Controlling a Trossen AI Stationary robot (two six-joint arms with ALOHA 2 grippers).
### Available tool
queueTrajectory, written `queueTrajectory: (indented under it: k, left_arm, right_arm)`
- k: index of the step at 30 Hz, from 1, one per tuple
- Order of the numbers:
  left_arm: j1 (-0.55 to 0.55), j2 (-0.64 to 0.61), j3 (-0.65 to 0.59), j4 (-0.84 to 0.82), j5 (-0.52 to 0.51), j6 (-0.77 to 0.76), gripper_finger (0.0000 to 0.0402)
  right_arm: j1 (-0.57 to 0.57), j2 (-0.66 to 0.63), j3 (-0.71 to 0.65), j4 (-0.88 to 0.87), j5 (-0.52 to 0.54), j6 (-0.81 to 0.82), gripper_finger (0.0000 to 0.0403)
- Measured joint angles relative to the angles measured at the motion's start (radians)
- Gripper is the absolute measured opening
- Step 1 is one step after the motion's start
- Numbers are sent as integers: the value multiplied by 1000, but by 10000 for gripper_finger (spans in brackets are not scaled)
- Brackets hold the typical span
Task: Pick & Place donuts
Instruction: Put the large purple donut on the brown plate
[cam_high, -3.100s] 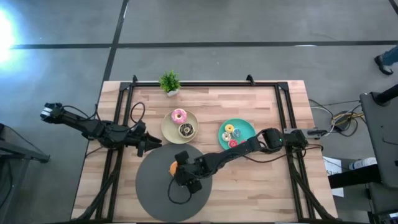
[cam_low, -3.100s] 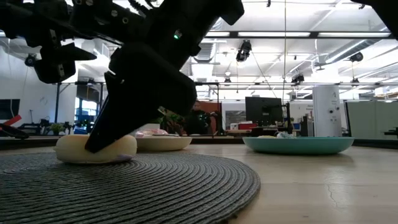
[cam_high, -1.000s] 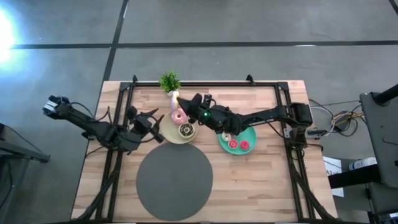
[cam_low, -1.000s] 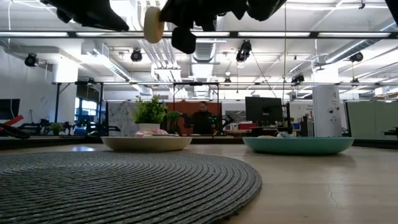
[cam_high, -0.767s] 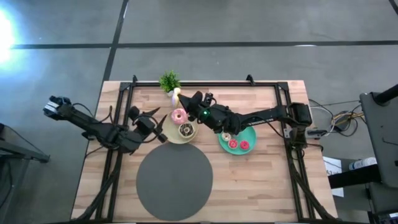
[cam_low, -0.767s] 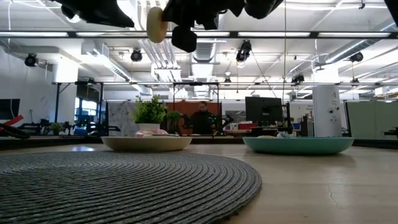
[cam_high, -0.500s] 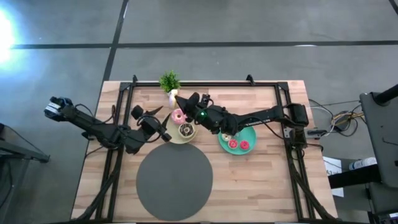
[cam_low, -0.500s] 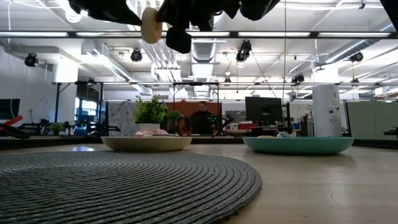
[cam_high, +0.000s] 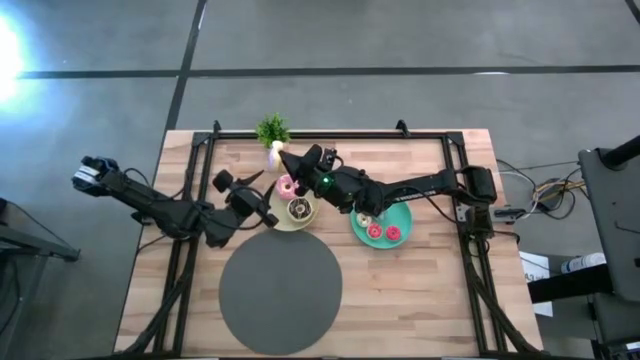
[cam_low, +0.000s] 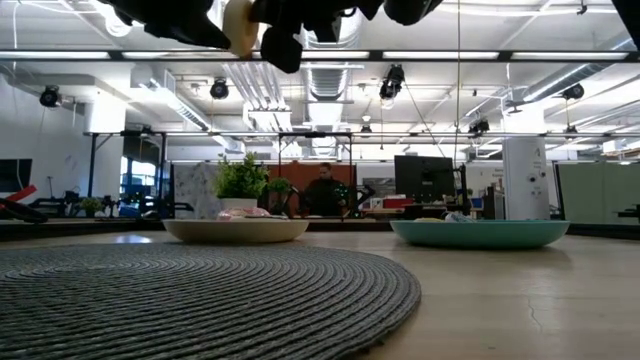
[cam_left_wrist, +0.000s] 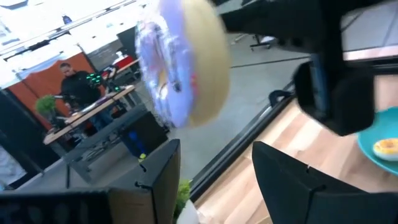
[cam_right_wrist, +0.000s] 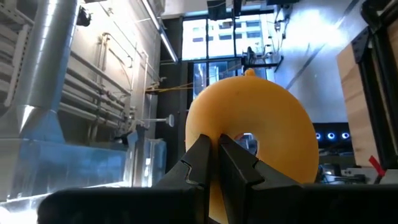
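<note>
A donut (cam_right_wrist: 252, 140) is gripped on its rim by the closed right tool (cam_right_wrist: 217, 163), raised above the beige plate (cam_high: 272, 210). The left tool (cam_left_wrist: 214, 171) is held open just beside it.

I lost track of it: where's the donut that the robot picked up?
The right gripper holds the donut up in the air, near the beige plate and the little plant at the table's far side. The open left gripper waits close by.
</note>
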Motion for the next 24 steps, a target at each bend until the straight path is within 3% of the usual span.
queueTrajectory:
  k: [13,24]
  left_arm:
    - [39,-5,0,124,13,99,175]
    - [58,-5,2,132,38,129,175]
  right_arm:
    - [9,0,17,-53,-1,26,13]
    - [9,0,17,-56,-34,26,13]
